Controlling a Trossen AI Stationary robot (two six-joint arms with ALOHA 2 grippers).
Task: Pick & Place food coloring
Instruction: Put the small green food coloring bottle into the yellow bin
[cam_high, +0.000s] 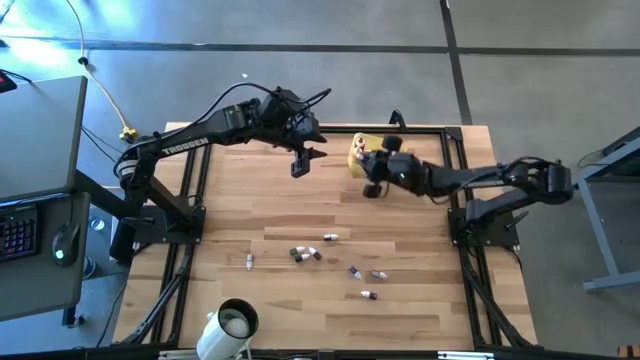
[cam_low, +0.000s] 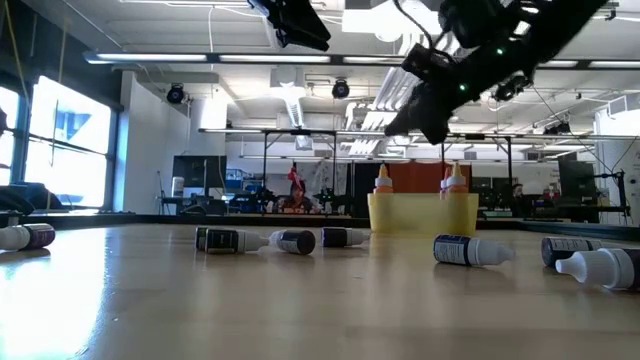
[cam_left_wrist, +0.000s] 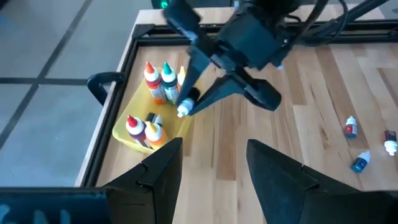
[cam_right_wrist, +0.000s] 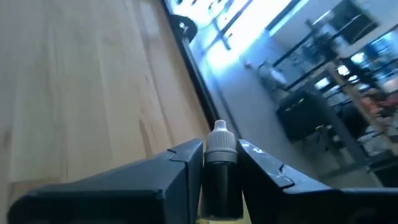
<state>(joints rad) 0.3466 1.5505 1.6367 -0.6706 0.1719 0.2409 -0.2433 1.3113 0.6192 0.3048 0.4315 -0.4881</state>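
Wooden tabletop fills the high view. The right gripper (cam_high: 372, 188) hangs beside the yellow tray (cam_high: 358, 152) at the far edge, and the left gripper (cam_high: 302, 163) hovers just left of the tray. Loose food coloring bottles (cam_high: 310, 254) lie scattered well nearer the camera, beyond a white mug (cam_high: 232, 325).

From the low view, bottles lie on their sides across the table, and two orange-capped ones stand upright in the tray (cam_low: 422, 212); the right gripper (cam_low: 420, 125) hangs just above it.

The left wrist view shows what others hide: the right gripper (cam_left_wrist: 198, 104) clamped on a dark bottle (cam_left_wrist: 186, 104), its white tip pointing towards the tray (cam_left_wrist: 124, 134), just beside the rim. The bottle's long axis is tilted, not upright. The left fingers (cam_left_wrist: 163, 168) stand apart, holding nothing.

The right wrist view confirms the grip: both fingers press the dark bottle (cam_right_wrist: 219, 168), white cap forward between them. The drop likely needs a small shift over the tray.
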